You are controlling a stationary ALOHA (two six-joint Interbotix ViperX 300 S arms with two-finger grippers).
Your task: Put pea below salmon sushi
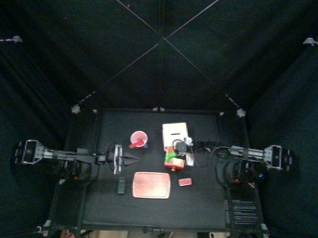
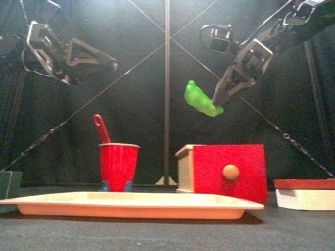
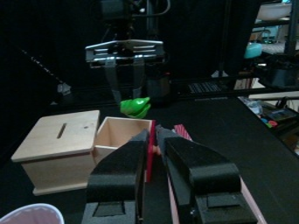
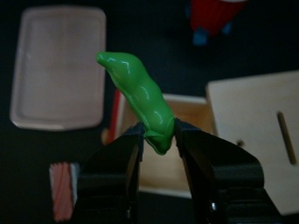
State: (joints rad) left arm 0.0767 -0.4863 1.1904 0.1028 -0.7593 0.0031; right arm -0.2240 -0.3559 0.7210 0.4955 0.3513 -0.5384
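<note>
The pea, a bright green pod-shaped toy, hangs in the air above the table, pinched at one end between the jaws of the right gripper. In the front view it sits high over the red-fronted wooden box, touching nothing but the jaws.

Largest on the table is the pink rectangular tray, lying flat near the front edge. Behind it stands the pale wooden box, its lid with a slot lying on top of it. The red cup stands upright left of the box with a red utensil leaning out of it. The salmon sushi, a small flat pinkish-red block, lies just right of the tray, apart from it and well below the held pea.

The left gripper hovers over the table's left side, its jaws close together with only a narrow gap and nothing visibly between them.
</note>
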